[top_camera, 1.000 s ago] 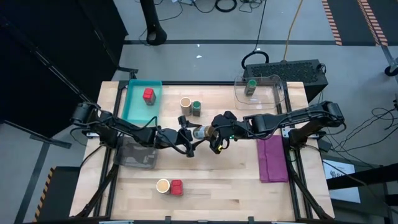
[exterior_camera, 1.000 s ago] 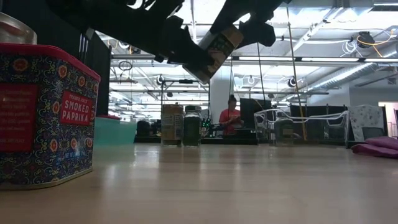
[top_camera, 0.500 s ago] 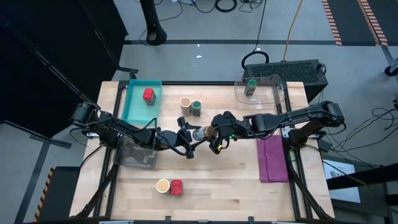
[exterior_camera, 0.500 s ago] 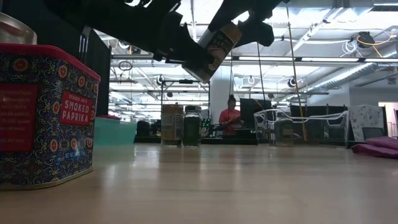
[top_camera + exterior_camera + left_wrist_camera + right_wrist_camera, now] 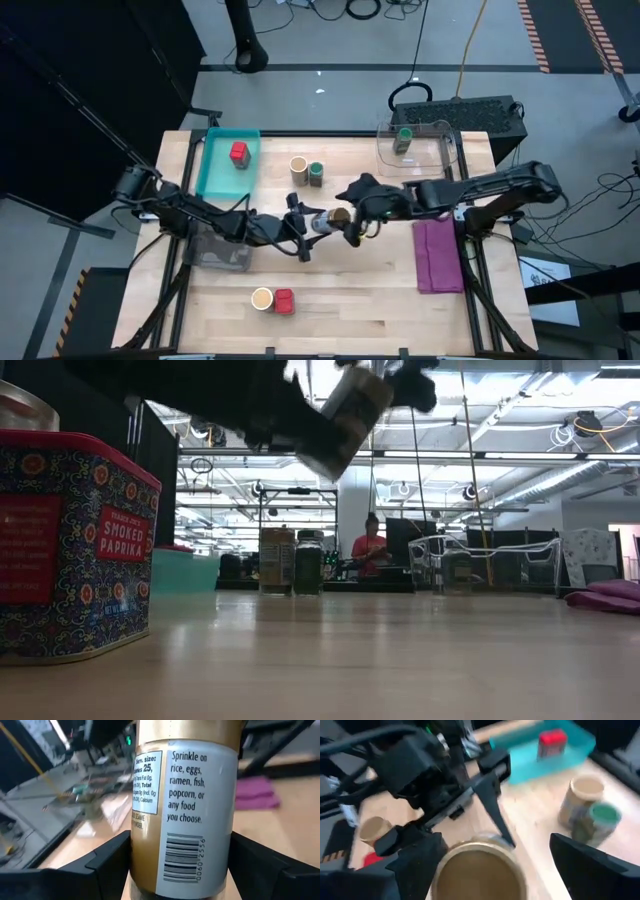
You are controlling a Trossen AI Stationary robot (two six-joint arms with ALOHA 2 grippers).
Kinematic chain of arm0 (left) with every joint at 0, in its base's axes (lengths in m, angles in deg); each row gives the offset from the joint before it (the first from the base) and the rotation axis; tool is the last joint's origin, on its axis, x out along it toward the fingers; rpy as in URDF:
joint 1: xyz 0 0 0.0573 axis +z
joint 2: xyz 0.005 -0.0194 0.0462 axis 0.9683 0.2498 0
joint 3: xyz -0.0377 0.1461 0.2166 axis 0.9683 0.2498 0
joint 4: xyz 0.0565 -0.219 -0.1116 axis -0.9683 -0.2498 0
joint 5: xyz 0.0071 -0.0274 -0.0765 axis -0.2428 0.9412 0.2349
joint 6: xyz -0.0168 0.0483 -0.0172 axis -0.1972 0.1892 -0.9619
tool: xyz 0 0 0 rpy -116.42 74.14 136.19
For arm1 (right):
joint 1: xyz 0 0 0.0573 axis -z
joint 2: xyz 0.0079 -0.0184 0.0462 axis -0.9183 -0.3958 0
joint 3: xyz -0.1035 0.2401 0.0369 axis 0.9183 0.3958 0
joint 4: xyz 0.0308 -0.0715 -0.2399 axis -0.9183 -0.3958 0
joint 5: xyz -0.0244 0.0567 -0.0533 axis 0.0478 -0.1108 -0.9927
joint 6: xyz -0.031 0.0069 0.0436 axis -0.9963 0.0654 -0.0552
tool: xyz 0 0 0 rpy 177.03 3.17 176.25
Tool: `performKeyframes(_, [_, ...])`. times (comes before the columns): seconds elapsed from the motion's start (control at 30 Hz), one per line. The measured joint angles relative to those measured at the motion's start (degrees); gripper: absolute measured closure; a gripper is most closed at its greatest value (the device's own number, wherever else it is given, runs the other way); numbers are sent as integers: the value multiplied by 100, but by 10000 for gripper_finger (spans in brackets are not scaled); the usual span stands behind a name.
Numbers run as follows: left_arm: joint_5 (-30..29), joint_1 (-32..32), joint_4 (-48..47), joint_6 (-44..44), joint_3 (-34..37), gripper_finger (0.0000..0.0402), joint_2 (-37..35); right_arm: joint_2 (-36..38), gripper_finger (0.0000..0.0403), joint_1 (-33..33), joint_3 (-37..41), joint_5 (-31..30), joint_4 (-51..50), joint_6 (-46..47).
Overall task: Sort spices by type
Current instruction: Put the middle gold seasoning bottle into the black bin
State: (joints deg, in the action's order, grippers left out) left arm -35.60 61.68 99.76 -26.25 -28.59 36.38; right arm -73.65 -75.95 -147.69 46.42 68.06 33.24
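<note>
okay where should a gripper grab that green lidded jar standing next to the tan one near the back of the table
Grip the green-lidded glass jar across its body just below the lid, coming straight down. It stands upright, and the tan cylindrical jar crowds one side, so set the fingers across the free sides.

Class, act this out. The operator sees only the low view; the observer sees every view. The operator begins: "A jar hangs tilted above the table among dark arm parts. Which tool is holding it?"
Observer: The left tool. In its wrist view, its fingers press on both sides of the tan jar.
Operator: What is the right tool doing?
Observer: The right tool is open, with one finger on either side of the jar's cap.
Operator: I can only see the side of a teal tray. Is there anything in it?
Observer: From above, the teal tray holds one red jar.
</note>
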Motion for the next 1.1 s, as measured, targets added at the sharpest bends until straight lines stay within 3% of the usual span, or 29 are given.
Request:
performKeyframes(0.1, [57, -97, 418, 169, 51, 118, -4, 349, 55, -279, 6, -468, -64, -634])
performKeyframes(0.2, [537, -222, 1247, 320, 245, 118, -4, 772, 55, -714, 282, -1011, 227, -1108])
performKeyframes(0.4, [1615, -390, 2780, 448, 666, 118, -4, 1470, 55, -1699, 1728, -1589, 1906, -2146])
performKeyframes(0.47, [1964, -391, 2930, 486, 678, 118, -9, 1453, 55, -1891, 2324, -1581, 3050, -2629])
performKeyframes(0.57, [2041, -386, 2899, 469, 674, 118, -9, 1180, 55, -1951, 2907, -1462, 4598, -3253])
performKeyframes(0.67, [2112, -369, 2931, 466, 666, 118, -9, 888, 55, -1895, 3006, -1356, 5249, -3371])
performKeyframes(0.87, [1796, -340, 2947, 458, 581, 118, 36, 185, 55, -1624, 2659, -1110, 5569, -3445])
performKeyframes(1.1, [1842, -319, 2953, 593, 430, 118, 206, -13, 55, -1344, 2398, -615, 5564, -3466])
